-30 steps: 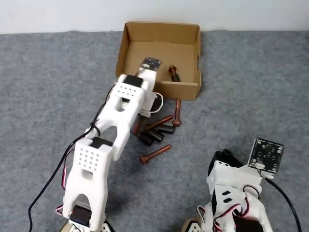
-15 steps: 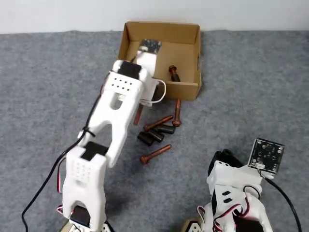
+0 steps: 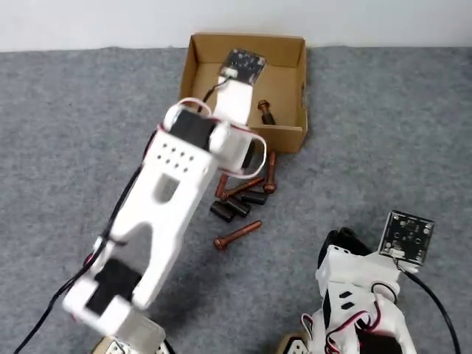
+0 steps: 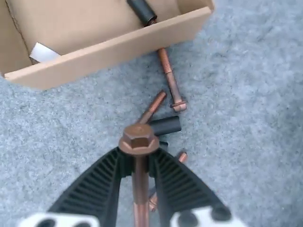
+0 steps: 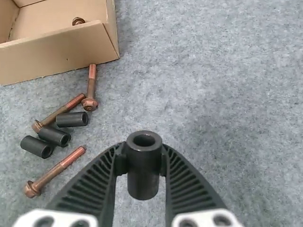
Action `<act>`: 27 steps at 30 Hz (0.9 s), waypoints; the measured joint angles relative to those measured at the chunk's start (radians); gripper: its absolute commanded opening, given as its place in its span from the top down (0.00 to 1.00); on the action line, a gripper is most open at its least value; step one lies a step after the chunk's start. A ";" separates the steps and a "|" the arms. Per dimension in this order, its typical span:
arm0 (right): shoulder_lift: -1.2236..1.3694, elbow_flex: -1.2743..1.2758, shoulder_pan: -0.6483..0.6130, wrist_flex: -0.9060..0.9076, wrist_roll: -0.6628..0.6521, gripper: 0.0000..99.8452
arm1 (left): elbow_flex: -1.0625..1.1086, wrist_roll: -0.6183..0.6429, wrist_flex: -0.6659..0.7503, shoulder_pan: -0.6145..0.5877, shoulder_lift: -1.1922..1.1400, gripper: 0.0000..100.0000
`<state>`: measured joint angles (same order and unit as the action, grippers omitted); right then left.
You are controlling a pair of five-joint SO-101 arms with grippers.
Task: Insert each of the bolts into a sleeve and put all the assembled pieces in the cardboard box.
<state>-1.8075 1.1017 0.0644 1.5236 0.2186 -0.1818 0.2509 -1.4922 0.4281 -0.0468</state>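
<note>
left gripper (image 4: 138, 161) clamped on a copper bolt (image 4: 138, 140), its hex head at the tips of the ribbed black fingers (image 4: 106, 177) and its shank running back between them, above the grey carpet (image 4: 246, 94) just in front of the cardboard box (image 4: 109, 52). right gripper (image 5: 143, 158), well apart from the box, closed round a black sleeve (image 5: 143, 165) whose open bore faces the camera. one assembled piece (image 3: 264, 112) lies inside the box near its front wall. just outside that wall, a cluster on the carpet: a loose bolt (image 5: 90, 87) pointing at the box, a second bolt (image 5: 56, 113) beside three loose sleeves (image 5: 54, 135), and a third bolt (image 5: 53, 173) nearest the arms
</note>
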 measured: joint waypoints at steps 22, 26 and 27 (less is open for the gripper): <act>0.000 0.011 -0.362 0.000 0.000 0.99 | 1.169 0.006 0.503 0.002 1.168 1.00; 0.000 0.011 -0.450 0.000 0.000 0.99 | 1.327 0.006 0.572 0.002 1.398 1.00; 0.000 0.011 -0.463 0.000 0.000 0.99 | 1.364 0.006 0.589 0.002 1.455 1.00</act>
<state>-1.8075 1.1124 -0.3989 1.5236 0.2186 1.1822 0.2570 -0.9030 0.4296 1.4078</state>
